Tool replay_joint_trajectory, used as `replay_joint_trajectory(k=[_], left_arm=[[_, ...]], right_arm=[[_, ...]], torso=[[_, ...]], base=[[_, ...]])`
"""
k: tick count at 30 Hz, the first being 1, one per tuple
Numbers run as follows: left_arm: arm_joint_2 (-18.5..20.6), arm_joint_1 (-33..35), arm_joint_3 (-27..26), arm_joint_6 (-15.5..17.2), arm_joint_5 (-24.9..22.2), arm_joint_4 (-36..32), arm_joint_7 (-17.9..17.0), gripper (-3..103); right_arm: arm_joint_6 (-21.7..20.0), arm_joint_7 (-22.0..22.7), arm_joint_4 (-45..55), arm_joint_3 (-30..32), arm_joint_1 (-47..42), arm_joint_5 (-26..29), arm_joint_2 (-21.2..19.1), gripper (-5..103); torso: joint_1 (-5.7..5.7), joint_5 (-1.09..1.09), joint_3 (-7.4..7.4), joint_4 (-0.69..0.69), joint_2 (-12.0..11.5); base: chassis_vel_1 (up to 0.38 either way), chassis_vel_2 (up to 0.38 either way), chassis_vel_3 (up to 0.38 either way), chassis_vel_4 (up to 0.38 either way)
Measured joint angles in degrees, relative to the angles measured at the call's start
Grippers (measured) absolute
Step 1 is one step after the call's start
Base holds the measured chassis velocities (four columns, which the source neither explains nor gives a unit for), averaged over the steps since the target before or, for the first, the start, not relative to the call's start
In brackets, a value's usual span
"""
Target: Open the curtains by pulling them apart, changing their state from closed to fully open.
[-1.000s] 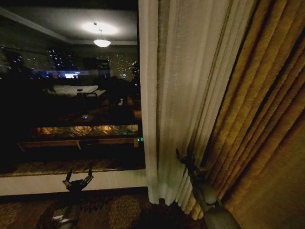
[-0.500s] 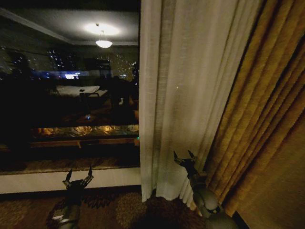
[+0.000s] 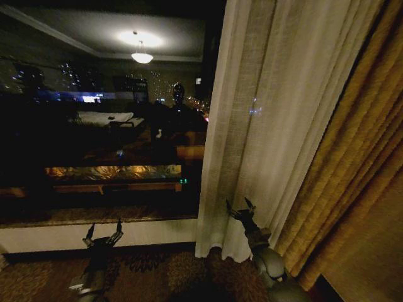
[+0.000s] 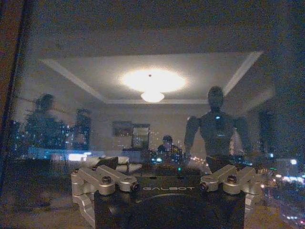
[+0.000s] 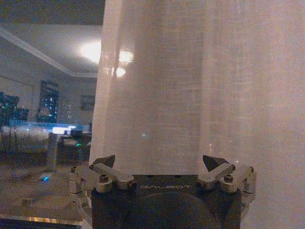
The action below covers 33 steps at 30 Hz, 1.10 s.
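Observation:
A sheer cream-white curtain (image 3: pixel 277 126) hangs from top to floor right of the dark window, its free edge near the middle of the head view. My right gripper (image 3: pixel 241 209) is open low in front of this panel, fingers pointing up, nothing between them. In the right wrist view the curtain (image 5: pixel 190 81) hangs just beyond the open right gripper (image 5: pixel 159 161); I cannot tell whether they touch. My left gripper (image 3: pixel 102 234) stands open low at the left, in front of the window sill. In the left wrist view the left gripper (image 4: pixel 167 168) faces the glass.
A thick golden-yellow drape (image 3: pixel 359 176) hangs at the far right, beside the sheer panel. The bare window glass (image 3: pixel 101 126) reflects a ceiling lamp and the room. A pale sill (image 3: pixel 145 231) runs below it, with patterned carpet (image 3: pixel 157 274) at the bottom.
The sheer panel was bunched in tight folds around my right gripper; now it hangs flatter and its free edge sits farther right. The view has shifted slightly. The left arm has not moved.

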Motion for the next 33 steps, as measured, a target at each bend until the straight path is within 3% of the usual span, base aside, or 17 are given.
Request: replay_joint_trajectory(k=[15, 20, 30, 33], left_arm=[[0.0, 0.0, 0.0, 0.0, 0.0, 0.0, 0.0, 100], [0.0, 0.0, 0.0, 0.0, 0.0, 0.0, 0.0, 100], [0.0, 0.0, 0.0, 0.0, 0.0, 0.0, 0.0, 100], [0.0, 0.0, 0.0, 0.0, 0.0, 0.0, 0.0, 100]], right_arm=[[1.8, -1.6, -4.8, -3.6, 6.3, 0.1, 1.4, 100], [2.1, -0.9, -4.7, -5.3, 7.0, 1.9, 2.4, 100], [4.6, 2.4, -8.0, -5.6, 9.7, -1.1, 3.7, 100], [4.7, 2.2, -8.7, -5.6, 10.0, 2.0, 3.8, 100]], torso=[[0.01, -0.03, 0.00, 0.01, 0.0], [0.01, -0.06, 0.00, 0.02, 0.0], [0.01, 0.01, 0.00, -0.01, 0.0], [0.01, -0.02, 0.00, -0.01, 0.0]], base=[[0.082, 0.073, -0.083, -0.072], [0.164, 0.170, -0.174, -0.181], [0.013, 0.014, -0.016, -0.015], [-0.013, -0.018, 0.014, 0.008]])
